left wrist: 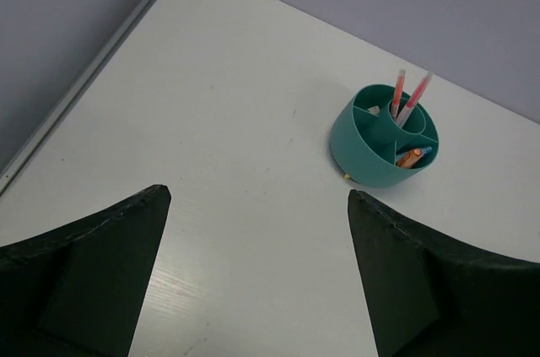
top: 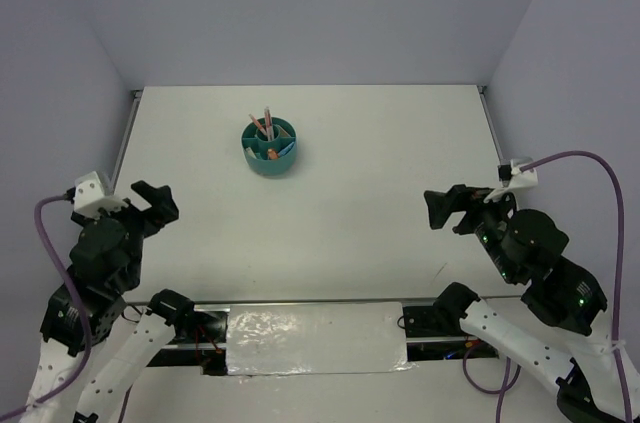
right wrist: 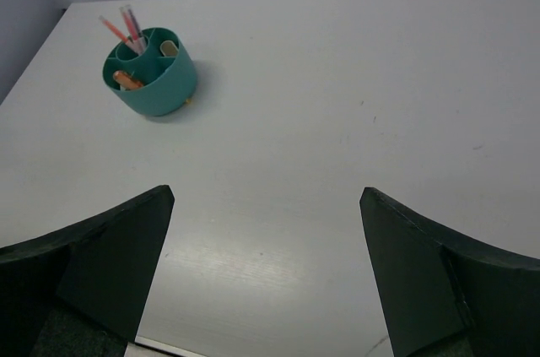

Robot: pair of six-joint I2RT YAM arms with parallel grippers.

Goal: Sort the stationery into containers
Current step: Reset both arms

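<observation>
Fingers [left wrist: 93,273] wide; blue marker [left wrist: 425,152] via L-wrist

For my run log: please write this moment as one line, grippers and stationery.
left gripper: open, empty | right gripper: open, empty | teal cup: upright | pink pens: in central tube | orange marker: in outer compartment

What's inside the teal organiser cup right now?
In the teal cup, two pink pens stand in the central tube; an orange marker lies in one outer compartment, a pale piece in another. The walls hide the compartment bottoms.
</observation>
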